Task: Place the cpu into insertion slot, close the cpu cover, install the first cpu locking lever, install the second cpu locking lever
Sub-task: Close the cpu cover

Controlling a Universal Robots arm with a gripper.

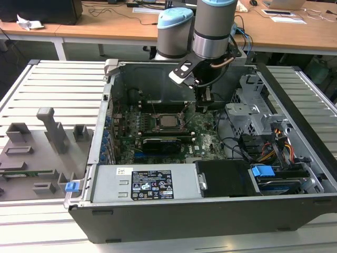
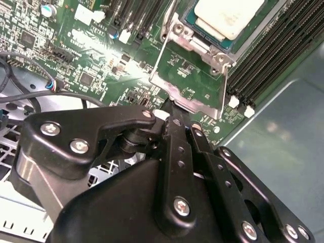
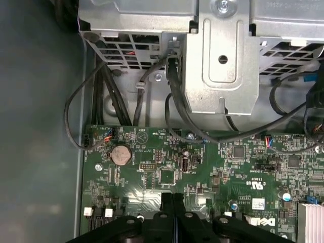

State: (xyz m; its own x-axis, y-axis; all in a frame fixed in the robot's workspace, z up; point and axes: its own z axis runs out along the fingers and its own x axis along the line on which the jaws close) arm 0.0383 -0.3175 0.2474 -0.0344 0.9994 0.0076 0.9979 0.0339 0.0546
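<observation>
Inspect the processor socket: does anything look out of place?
The cpu cover is swung open, off the cpu, which lies uncovered in its socket. The gripper is at the cover's free edge.

Green motherboard [image 1: 174, 138] right across, speckled with small black chips and silver solder points, and the cpu [image 1: 169, 121] was pale silver-grey in the middle of it. Beside it the cover [image 2: 182, 98] was bare grey metal. The fingers [image 2: 177, 147] were matt black, dotted with bright silver screws. The arm [image 1: 213, 31] was grey with pale blue caps. The case [image 1: 210, 219] was dark grey, its power supply [image 1: 110, 184] silver under a black-and-white label [image 1: 151, 185]. A blue tab [image 1: 263, 171] stood out, plus orange, yellow and red wires [image 1: 279, 147]. The surface [image 1: 58, 79] was light grey, ribbed in stripes; the fixtures [image 1: 50, 132] were plain mid-grey.
</observation>
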